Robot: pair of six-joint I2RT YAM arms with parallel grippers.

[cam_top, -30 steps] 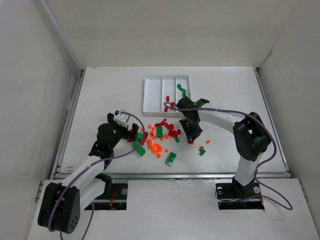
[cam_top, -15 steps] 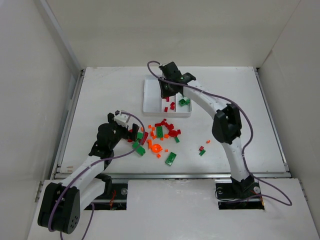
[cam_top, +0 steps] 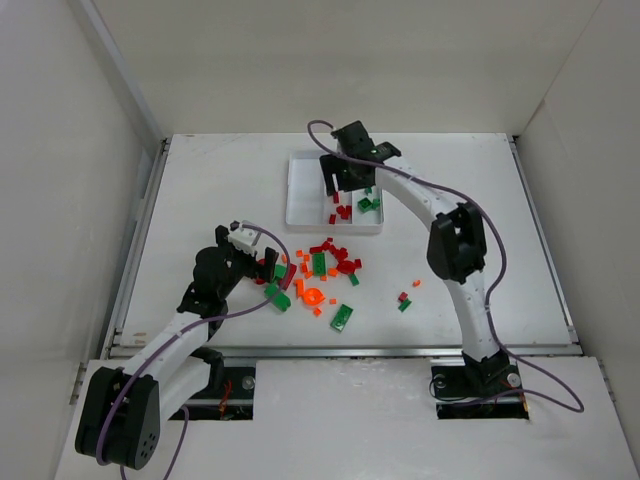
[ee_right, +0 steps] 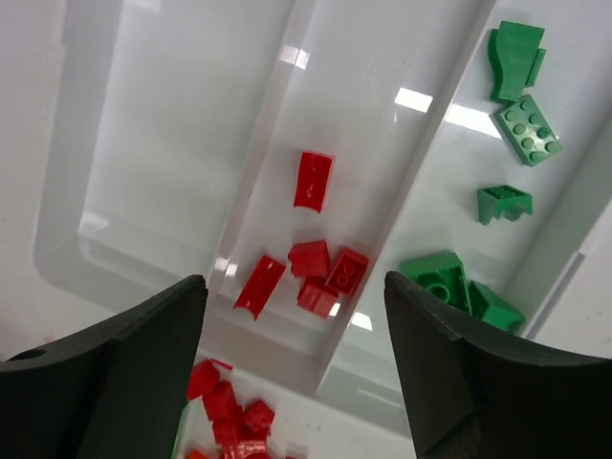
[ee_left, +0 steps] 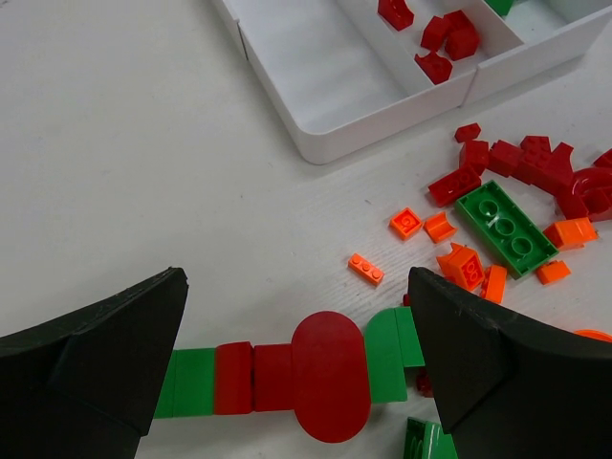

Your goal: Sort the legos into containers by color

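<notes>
Several red legos [ee_right: 313, 180] lie in the middle compartment of the tray [cam_top: 302, 195], green ones [ee_right: 440, 273] in the right one, and the right gripper [ee_right: 292, 335] hovers over them, jaws apart and empty: a drop looks done. Next it should head for the pile [cam_top: 325, 262] on the table [cam_top: 200, 180], where the left gripper [ee_left: 296, 354] hangs, jaws wide apart, over a red-and-green piece [ee_left: 287, 378]
</notes>
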